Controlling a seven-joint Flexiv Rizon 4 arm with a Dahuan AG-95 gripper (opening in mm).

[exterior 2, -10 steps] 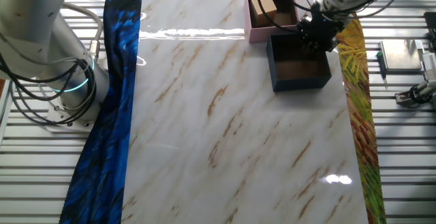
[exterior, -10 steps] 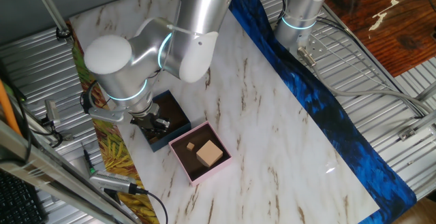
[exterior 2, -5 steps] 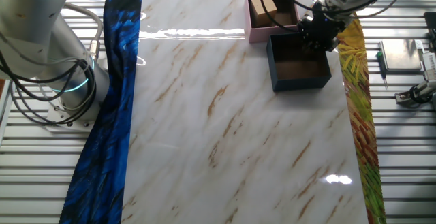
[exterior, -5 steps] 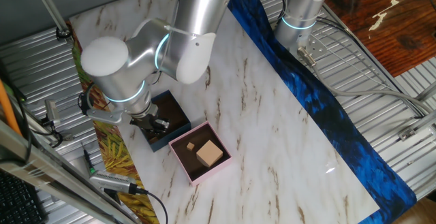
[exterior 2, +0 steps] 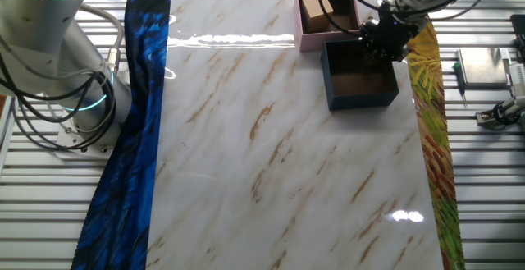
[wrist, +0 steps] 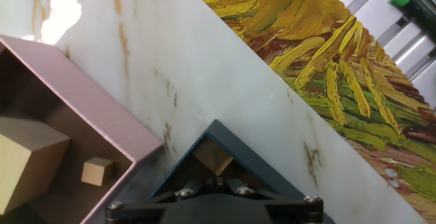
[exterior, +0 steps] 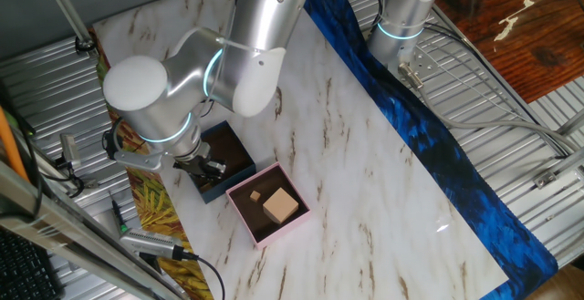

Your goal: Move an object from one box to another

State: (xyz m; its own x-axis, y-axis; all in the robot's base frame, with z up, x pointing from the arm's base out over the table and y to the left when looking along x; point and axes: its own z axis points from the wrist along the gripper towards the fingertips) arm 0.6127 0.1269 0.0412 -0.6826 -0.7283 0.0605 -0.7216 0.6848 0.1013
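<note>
The gripper (exterior 2: 384, 40) hangs over a corner of the navy box (exterior 2: 359, 79), where only the brown floor shows between the walls. Jaw spread cannot be told. The pink box (exterior 2: 326, 14) beside holds two blocks.

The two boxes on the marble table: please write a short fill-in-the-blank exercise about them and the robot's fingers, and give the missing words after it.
1. The two wooden blocks lie inside the ____ box.
2. The gripper is at a corner of the ____ box.
3. In the pink box, the larger block lies beside a ____ block.
4. The two boxes stand ____ each other on the marble table.

Missing words: pink; dark blue; smaller; next to
</note>
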